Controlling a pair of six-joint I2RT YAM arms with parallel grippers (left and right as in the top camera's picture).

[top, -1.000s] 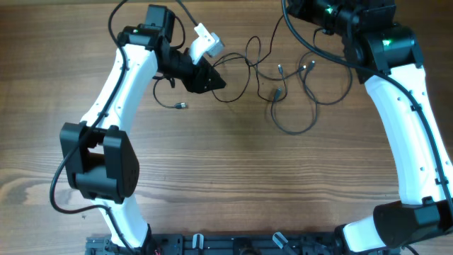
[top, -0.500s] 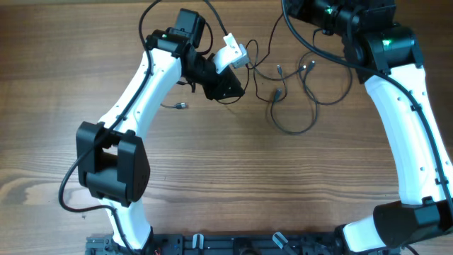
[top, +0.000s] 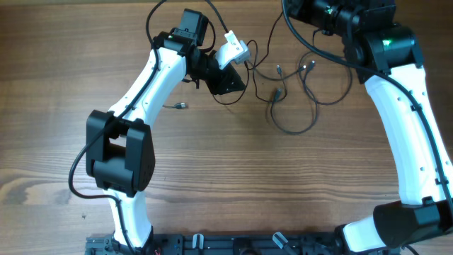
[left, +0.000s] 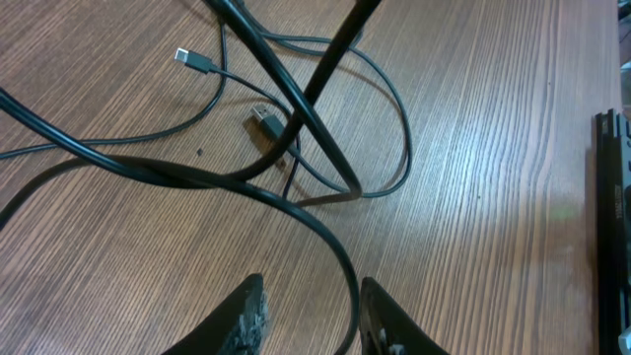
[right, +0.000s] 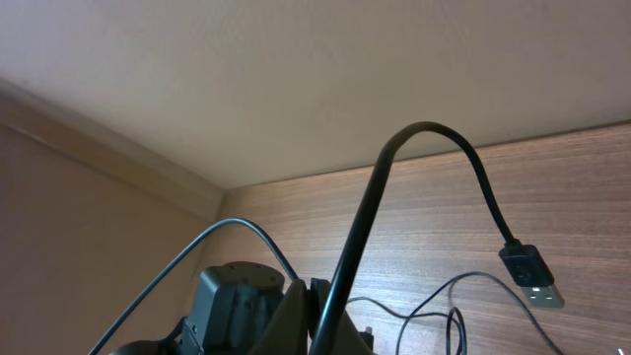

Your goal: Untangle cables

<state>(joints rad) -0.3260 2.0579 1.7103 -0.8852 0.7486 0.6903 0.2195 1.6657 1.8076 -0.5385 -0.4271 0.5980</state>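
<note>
Wooden tabletop, a black tangle at the far side, both arms up at it.

Wood grain fills the overhead view of the table point(top: 248, 184), and the cables point(top: 277, 94) lie in loose loops toward the far edge, between the two arms. One small plug point(top: 180, 106) sits off on its own, just beside the left arm. The left gripper point(left: 306, 311) is low over the tangle, fingers apart and clamping nothing. One black strand runs through the gap between them, and more strands cross just ahead, two small plug ends showing among them. Over on the right, the right gripper point(right: 320, 320) is closed tight on the raised cable point(right: 357, 232). That cable climbs out of the fingers, arches over and hangs down to a USB plug point(right: 525, 268) in the air above the wood.
</note>
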